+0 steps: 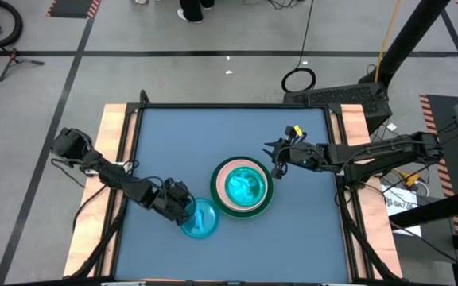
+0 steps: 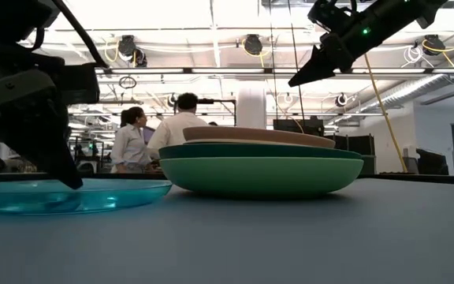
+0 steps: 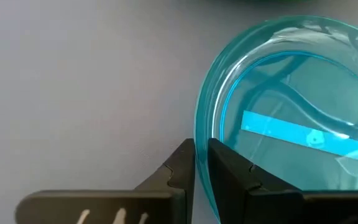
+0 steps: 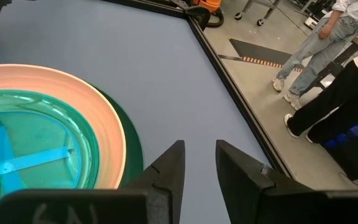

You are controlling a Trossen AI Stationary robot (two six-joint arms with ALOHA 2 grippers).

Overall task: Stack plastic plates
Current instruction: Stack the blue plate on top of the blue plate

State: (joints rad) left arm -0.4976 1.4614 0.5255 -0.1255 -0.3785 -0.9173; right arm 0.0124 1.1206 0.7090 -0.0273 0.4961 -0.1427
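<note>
Gripping the loose cyan plate [image 3: 291,124] by its rim, my left gripper [image 3: 201,165] pinches it just left of the stack [image 1: 243,187]; next I'd lift it on. The right gripper [image 4: 199,163] hovers with its jaws slightly apart.

Beyond the blue table [image 1: 165,143], two people [image 2: 154,134] stand talking (a laptop [image 1: 348,97] sits behind it).

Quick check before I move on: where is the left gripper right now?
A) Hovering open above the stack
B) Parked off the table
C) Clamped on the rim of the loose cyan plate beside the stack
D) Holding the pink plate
C: in the left wrist view the left gripper has one finger on each side of the loose cyan plate rim, beside the stack.
</note>
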